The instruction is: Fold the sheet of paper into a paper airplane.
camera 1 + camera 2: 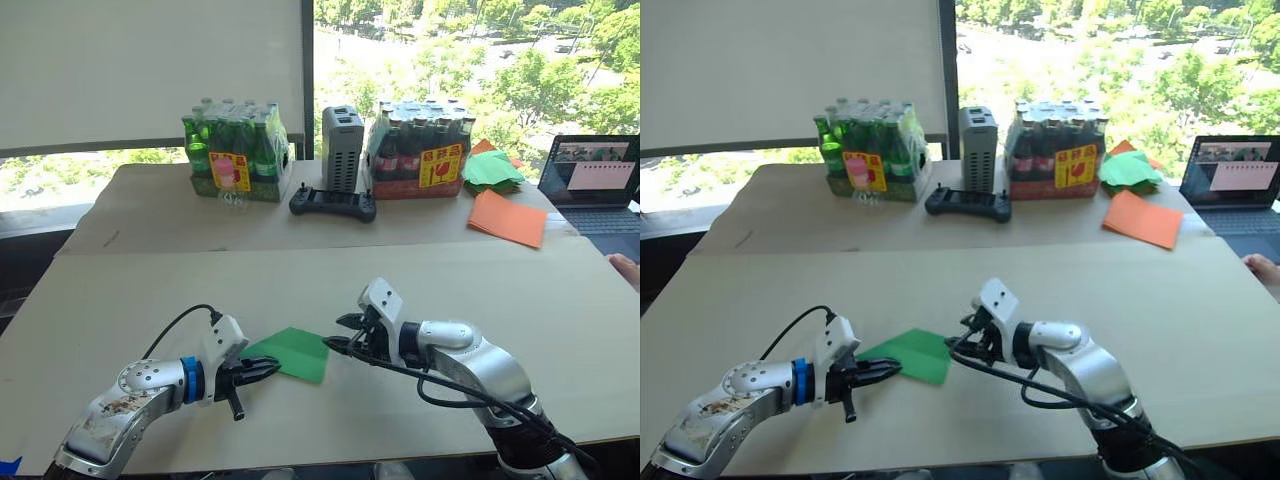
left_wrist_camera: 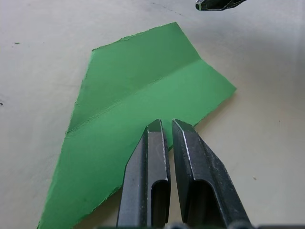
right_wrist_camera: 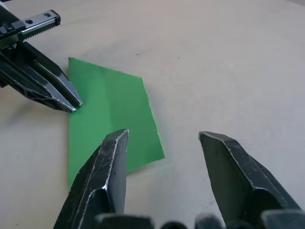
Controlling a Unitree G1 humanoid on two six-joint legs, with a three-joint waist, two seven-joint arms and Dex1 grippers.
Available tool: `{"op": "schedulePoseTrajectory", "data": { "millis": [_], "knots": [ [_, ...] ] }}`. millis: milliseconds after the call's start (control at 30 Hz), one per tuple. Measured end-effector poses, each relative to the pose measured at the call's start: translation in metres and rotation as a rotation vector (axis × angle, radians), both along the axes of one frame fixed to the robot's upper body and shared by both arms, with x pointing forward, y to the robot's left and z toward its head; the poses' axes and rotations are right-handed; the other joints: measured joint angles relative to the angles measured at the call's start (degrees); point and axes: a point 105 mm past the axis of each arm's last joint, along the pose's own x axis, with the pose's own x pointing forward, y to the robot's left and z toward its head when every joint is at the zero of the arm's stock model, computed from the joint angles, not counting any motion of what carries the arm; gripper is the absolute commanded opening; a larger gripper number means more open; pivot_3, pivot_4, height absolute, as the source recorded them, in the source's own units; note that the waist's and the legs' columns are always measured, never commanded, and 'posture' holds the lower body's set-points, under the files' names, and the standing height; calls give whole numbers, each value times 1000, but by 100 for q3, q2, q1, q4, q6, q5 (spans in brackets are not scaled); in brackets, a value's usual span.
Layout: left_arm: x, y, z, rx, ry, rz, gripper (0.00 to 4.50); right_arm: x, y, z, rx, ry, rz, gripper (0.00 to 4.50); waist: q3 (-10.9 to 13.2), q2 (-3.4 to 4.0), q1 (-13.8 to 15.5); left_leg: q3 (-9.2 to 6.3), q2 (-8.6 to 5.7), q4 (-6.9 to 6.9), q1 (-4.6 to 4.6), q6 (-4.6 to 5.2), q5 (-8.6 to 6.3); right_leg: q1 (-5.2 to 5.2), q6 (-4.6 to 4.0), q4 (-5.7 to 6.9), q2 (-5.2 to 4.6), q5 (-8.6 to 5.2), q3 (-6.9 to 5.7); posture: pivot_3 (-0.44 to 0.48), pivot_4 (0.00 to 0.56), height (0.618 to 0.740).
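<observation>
The sheet of paper (image 1: 293,352) is bright green with one crease down its middle. It lies flat on the pale table (image 1: 480,280), between my two grippers. My left gripper (image 2: 166,125) is shut, and its tips rest over the sheet's edge on my left. From the other side, my right gripper (image 3: 164,136) stands open just above the table. One of its fingers (image 3: 112,157) hangs over the sheet's right corner and the other is past the edge. The two grippers are about a sheet's width apart.
At the table's far side stand a pack of green bottles (image 1: 235,150), a grey box (image 1: 342,148), a black controller (image 1: 333,205) and a pack of dark bottles (image 1: 420,150). Orange sheets (image 1: 508,218), a pile of green papers (image 1: 493,170) and a laptop (image 1: 595,180) lie far right. A person's hand (image 1: 625,268) rests at the right edge.
</observation>
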Motion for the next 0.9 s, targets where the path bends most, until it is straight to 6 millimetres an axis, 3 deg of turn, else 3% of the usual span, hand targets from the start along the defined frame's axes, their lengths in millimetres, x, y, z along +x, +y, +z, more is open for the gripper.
{"op": "schedulePoseTrajectory", "data": {
  "millis": [233, 900],
  "knots": [
    [3, -1, 3, 3, -16, -4, 336, -10, 13, -10, 93, 146, 3, 2643, 0, 1, 6, 0, -2, 2, 0, 1, 0, 2, 0, 0, -1, 0, 0, 0, 150, 675],
    [3, 0, 3, 13, -18, -2, 336, 0, 14, -23, 205, 300, -71, 2643, 0, 1, -4, 0, -1, 1, 3, 1, 0, 2, 1, 1, 0, 0, 0, 0, 150, 675]
  ]
}}
